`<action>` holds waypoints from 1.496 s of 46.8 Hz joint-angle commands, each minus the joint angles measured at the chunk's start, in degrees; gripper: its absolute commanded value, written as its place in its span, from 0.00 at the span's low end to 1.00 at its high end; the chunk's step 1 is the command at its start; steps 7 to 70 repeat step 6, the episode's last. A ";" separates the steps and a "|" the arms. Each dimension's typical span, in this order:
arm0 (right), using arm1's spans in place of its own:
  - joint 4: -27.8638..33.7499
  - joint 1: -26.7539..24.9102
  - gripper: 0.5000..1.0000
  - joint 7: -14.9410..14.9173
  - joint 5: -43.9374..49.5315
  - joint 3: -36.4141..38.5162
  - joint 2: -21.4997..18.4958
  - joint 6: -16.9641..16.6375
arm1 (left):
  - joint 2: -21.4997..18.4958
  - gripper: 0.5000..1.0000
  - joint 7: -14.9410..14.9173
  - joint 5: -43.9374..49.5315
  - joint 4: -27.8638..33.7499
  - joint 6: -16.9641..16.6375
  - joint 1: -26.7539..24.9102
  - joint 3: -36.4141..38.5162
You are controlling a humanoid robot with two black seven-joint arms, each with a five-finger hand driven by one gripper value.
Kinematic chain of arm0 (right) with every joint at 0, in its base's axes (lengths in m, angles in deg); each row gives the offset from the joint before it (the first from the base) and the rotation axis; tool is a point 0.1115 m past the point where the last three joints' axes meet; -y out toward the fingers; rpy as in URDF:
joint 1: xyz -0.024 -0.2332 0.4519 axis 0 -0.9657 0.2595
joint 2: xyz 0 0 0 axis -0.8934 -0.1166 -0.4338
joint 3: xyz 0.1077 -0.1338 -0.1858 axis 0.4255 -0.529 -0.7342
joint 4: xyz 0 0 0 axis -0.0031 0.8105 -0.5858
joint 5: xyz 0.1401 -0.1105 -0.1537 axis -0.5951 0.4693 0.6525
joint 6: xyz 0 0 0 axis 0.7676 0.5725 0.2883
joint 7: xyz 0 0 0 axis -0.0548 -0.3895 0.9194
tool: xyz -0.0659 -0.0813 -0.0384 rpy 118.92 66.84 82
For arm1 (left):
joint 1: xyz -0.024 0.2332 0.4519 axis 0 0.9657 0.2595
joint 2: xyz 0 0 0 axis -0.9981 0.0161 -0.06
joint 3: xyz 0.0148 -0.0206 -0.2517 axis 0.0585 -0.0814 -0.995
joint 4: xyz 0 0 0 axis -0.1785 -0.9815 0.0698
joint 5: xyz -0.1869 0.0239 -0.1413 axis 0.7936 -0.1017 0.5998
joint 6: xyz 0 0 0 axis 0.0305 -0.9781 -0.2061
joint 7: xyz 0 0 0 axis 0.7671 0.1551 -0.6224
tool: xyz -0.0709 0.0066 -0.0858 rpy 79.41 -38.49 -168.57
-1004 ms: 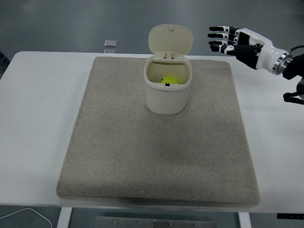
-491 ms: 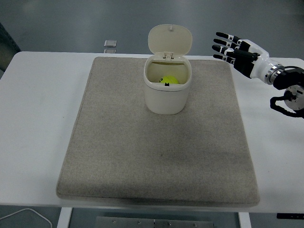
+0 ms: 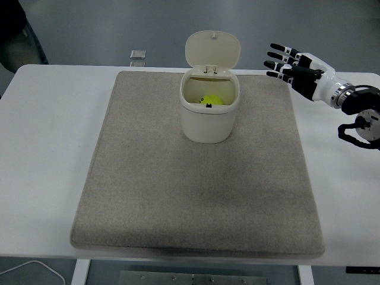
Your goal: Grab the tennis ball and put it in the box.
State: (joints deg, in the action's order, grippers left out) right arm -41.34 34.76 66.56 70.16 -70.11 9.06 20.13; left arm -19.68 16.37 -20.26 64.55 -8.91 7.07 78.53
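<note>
A yellow-green tennis ball (image 3: 211,101) lies inside the cream box (image 3: 207,122), which stands on the far middle of the mat with its hinged lid (image 3: 212,48) raised upright. My right hand (image 3: 285,61) hovers to the right of the box, above the mat's far right corner, fingers spread and holding nothing. It is well apart from the box. The left arm does not show.
A beige mat (image 3: 199,184) covers most of the white table (image 3: 41,154). A small grey square object (image 3: 138,54) lies on the table's far edge, left of the lid. A dark shape of a person (image 3: 21,29) shows at the top left corner.
My right hand has drawn back to the right and down, away from the box. The ball and box have stayed put. A dark figure has come into the top left corner.
</note>
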 commanded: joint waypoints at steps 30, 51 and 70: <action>0.20 -0.11 0.85 0.00 0.00 0.09 0.11 0.09 | 0.00 0.98 0.00 -0.03 0.01 0.00 0.01 0.00; 0.20 -0.11 0.85 0.00 0.00 0.09 0.11 0.09 | 0.00 0.98 0.00 -0.03 0.01 0.00 0.01 0.00; 0.20 -0.11 0.85 0.00 0.00 0.09 0.11 0.09 | 0.00 0.98 0.00 -0.03 0.01 0.00 0.01 0.00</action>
